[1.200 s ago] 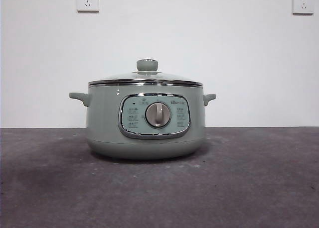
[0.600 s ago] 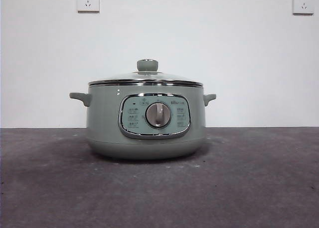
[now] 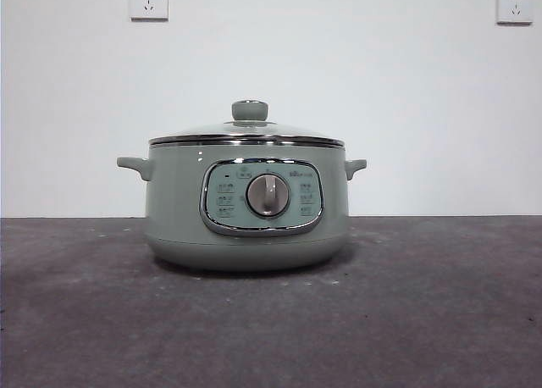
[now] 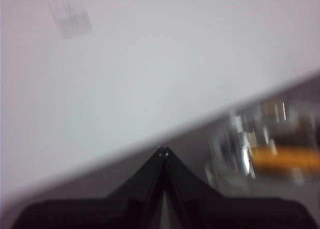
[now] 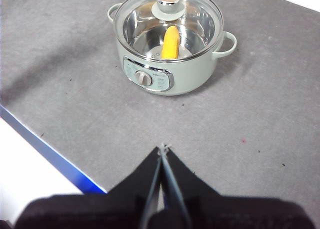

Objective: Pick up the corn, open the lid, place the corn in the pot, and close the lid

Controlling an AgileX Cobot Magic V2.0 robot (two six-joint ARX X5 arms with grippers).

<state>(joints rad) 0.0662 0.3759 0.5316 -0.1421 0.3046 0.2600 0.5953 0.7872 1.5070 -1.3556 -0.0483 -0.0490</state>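
The sage-green pot [image 3: 246, 206] stands on the dark table with the glass lid [image 3: 247, 135] resting on its rim. In the right wrist view the pot [image 5: 185, 74] shows from above, the lid [image 5: 168, 19] closed, and the yellow corn [image 5: 170, 42] lies inside, seen through the glass. My right gripper [image 5: 163, 148] is shut and empty, well back from the pot above the table. My left gripper [image 4: 163, 150] is shut and empty; its blurred view shows the pot's glass [image 4: 240, 144] and the corn [image 4: 285, 158] off to one side.
Grey table surface [image 5: 75, 74] with a blue front edge [image 5: 55, 156] near the right arm. A white wall with two sockets [image 3: 148, 0] [image 3: 515, 4] stands behind the pot.
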